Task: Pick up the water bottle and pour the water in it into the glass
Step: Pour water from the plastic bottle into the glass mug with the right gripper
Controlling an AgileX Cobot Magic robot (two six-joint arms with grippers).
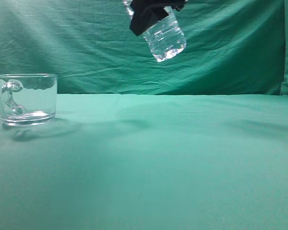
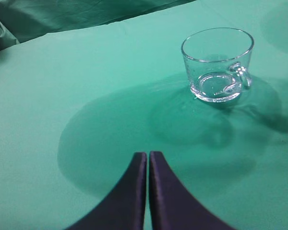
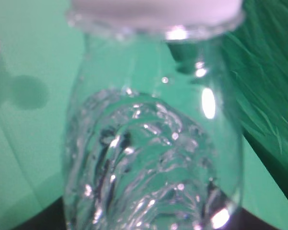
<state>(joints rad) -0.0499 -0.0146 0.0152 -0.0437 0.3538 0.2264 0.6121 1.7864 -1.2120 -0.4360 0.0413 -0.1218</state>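
The clear water bottle (image 1: 165, 38) hangs tilted high above the middle of the table, its base pointing down and to the right. My right gripper (image 1: 149, 17) is shut on its middle. In the right wrist view the bottle (image 3: 153, 143) fills the frame, with rippled clear water in its ribbed body and a white band at the top. The glass (image 1: 26, 98) is a short clear mug with a handle. It stands upright at the far left and looks empty in the left wrist view (image 2: 218, 62). My left gripper (image 2: 148, 155) is shut and empty, hovering short of the glass.
Green cloth covers the table (image 1: 173, 158) and hangs as a backdrop (image 1: 86, 43) behind it. The cloth between the glass and the bottle's shadow is bare. My left gripper does not show in the exterior view.
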